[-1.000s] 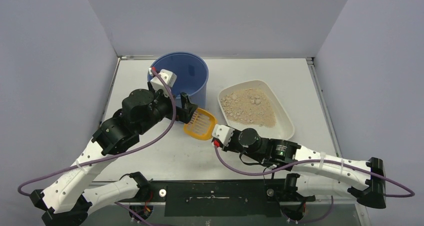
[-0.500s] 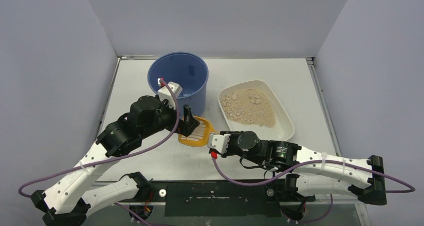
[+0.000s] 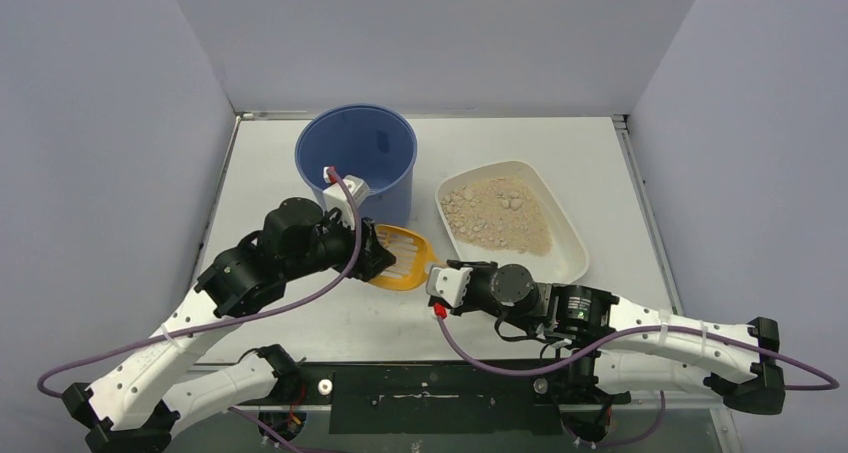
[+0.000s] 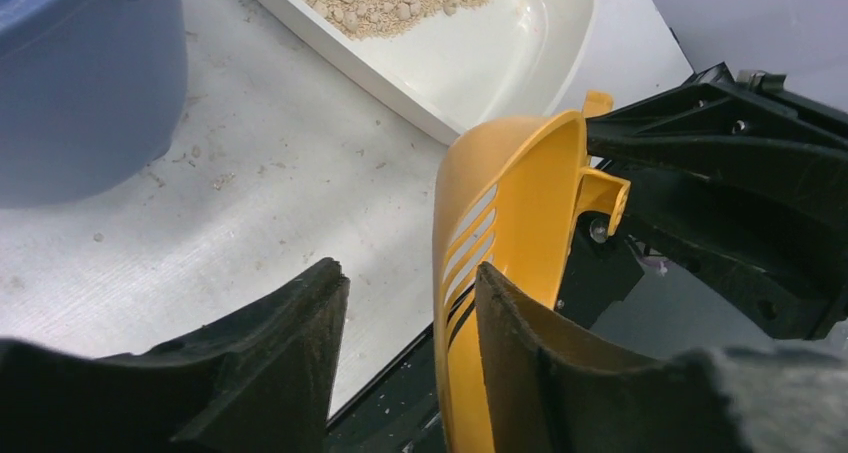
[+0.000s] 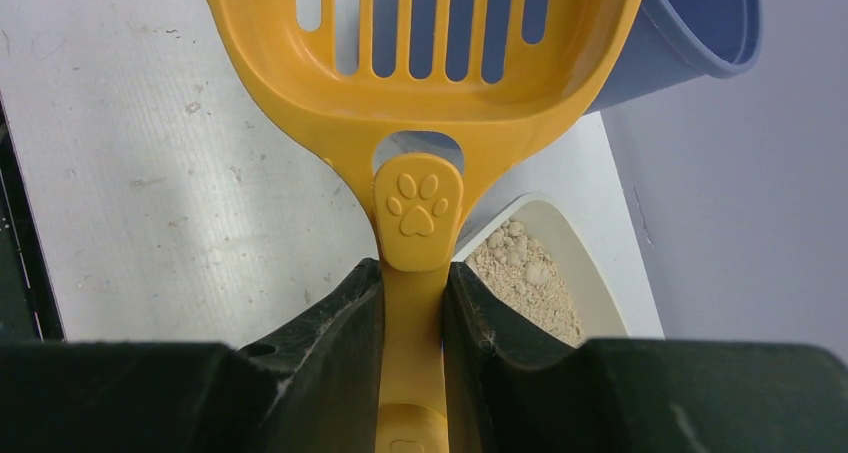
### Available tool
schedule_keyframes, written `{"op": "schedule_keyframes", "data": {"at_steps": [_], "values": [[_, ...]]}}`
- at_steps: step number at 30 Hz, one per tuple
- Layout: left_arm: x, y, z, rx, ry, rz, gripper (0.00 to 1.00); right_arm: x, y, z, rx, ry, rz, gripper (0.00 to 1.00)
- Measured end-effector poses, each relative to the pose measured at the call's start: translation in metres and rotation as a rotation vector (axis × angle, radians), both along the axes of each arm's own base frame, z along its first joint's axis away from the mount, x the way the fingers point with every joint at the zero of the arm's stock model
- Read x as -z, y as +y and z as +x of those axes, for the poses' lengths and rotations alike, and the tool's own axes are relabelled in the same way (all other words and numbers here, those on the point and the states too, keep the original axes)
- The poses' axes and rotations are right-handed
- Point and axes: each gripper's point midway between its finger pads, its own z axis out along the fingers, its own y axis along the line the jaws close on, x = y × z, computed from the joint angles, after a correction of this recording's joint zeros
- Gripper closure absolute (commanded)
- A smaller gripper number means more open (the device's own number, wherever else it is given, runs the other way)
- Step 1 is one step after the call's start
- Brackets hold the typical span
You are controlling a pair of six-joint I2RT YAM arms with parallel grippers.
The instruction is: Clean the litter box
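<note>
**Scoop between both tools, on the near side of the bucket**

Top view, with both wrist views. The blue bucket stands upright toward the far side of the desk and serves as the reference.

The litter box, a shallow white tray, lies flat on the desk to the right of the bucket, near it but not touching. Tan granules with a few pale lumps fill the end nearer the bucket. The end farther from the bucket is bare white.

The yellow slotted scoop sits just on the near side of the bucket, toward the arm bases. Its bowl points at the bucket and its handle points away.

The right tool is narrow. Both fingers press the scoop's handle just behind the paw-print badge.

The left tool reaches in from the bucket's near left and stands about half wide, astride the rim of the scoop's bowl. One finger seems to lie against the slotted wall, though the contact is partly hidden. The other finger stands apart from the scoop, with desk showing in the gap.
</note>
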Motion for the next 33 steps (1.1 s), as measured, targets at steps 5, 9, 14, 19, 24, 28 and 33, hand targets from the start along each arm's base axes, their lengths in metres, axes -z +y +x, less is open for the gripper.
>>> {"op": "schedule_keyframes", "data": {"at_steps": [5,9,14,19,24,28,33], "values": [[0.002,-0.004,-0.002,0.011,0.021,-0.006,0.85,0.000,-0.005,0.000,0.017,0.004,0.005,1.00],[0.004,-0.009,-0.002,0.029,0.038,-0.012,1.00,0.003,-0.007,0.000,0.026,0.011,-0.002,1.00],[0.003,-0.012,-0.003,0.041,0.041,-0.023,1.00,0.006,-0.009,0.001,0.040,0.022,-0.002,0.87],[0.005,-0.013,-0.002,0.039,0.039,-0.022,1.00,0.008,-0.009,0.001,0.046,0.022,-0.003,0.65],[0.006,-0.010,0.001,0.025,0.023,-0.012,1.00,0.005,-0.009,0.000,0.053,0.031,0.020,0.39],[-0.003,-0.009,0.003,0.024,-0.021,-0.032,1.00,-0.008,-0.014,-0.002,0.065,0.042,0.088,0.19],[-0.012,-0.008,0.009,0.029,-0.076,-0.042,1.00,-0.039,-0.026,0.001,0.115,0.052,0.243,0.10]]}}
